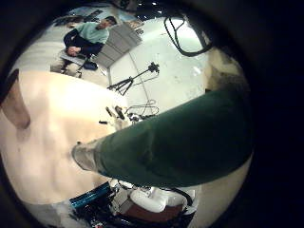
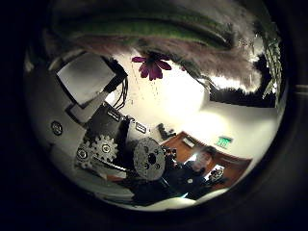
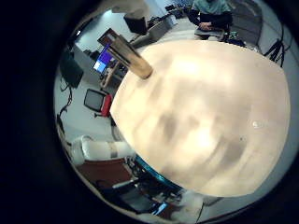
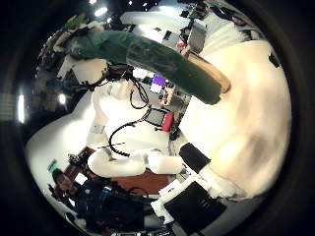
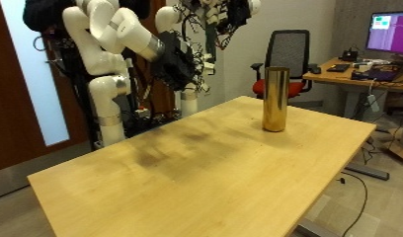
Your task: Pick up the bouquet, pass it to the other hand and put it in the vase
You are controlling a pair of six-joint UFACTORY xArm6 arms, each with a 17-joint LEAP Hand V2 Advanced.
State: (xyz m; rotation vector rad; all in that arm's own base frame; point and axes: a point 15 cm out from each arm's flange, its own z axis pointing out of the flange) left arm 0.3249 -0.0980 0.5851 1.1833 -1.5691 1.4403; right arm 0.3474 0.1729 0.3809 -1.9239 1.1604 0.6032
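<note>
The bouquet (image 1: 180,142) is held in the air by the left hand (image 2: 120,149), well above the tabletop (image 5: 189,168). Its green wrapped stem lies close across the palm and fills much of the left little finger side palm view. A purple flower (image 2: 151,64) is seen beside the wrap in the left thumb side palm view. The left hand is taken to be closed round the stem, although its fingers are only partly visible.

The right hand (image 5: 176,61) is carried lower and nearer, over the back edge of the tabletop. Its fingers are loosely extended and nothing is held or touched by it.

The gold vase (image 5: 274,99) stands upright near the far edge of the tabletop, well apart from both hands. The rest of the wooden surface is unoccupied between the hands and the vase.

Both arms are raised, with the left arm positioned above and behind the right.
</note>
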